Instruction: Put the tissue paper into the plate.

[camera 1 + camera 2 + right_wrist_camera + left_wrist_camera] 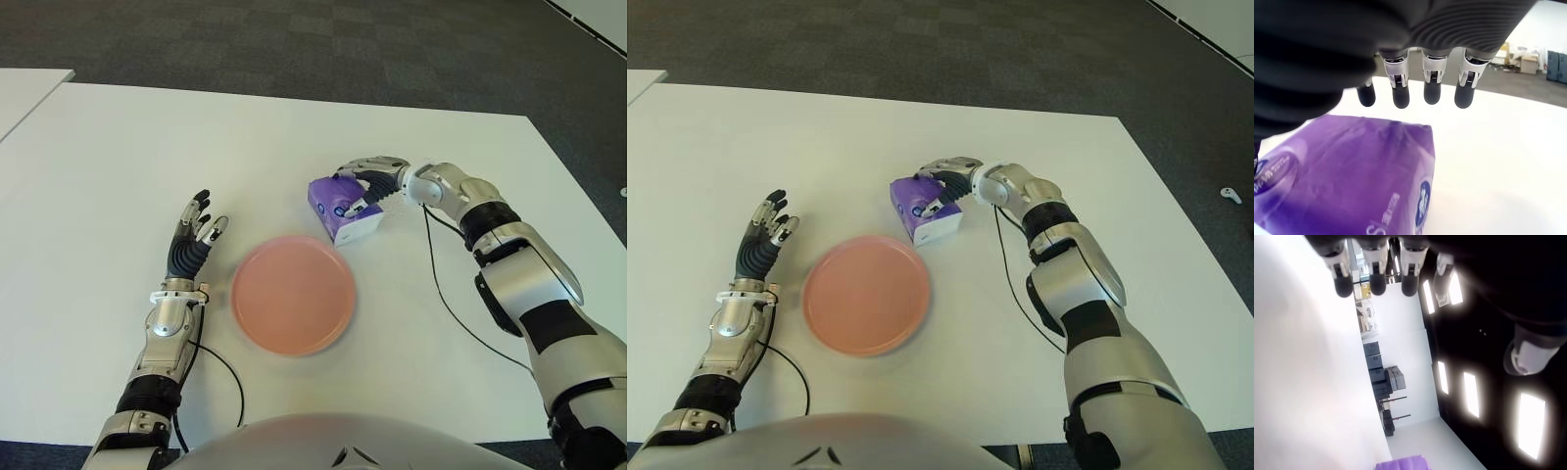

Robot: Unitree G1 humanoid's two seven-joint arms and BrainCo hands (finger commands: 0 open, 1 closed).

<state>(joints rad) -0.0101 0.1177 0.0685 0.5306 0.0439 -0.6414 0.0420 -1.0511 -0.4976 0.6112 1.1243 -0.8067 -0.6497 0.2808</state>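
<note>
Tissue pack (343,208) lies under right hand (364,186), fingers (1431,81) extended above it.

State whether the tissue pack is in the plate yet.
Out. The purple tissue pack lies on the table just beyond the empty pink plate, with the right hand over it.

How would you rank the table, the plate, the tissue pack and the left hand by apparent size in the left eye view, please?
1. White rectangular table
2. Round pink plate
3. Purple plastic-wrapped tissue pack and the open left hand look alike; unranked.
</note>
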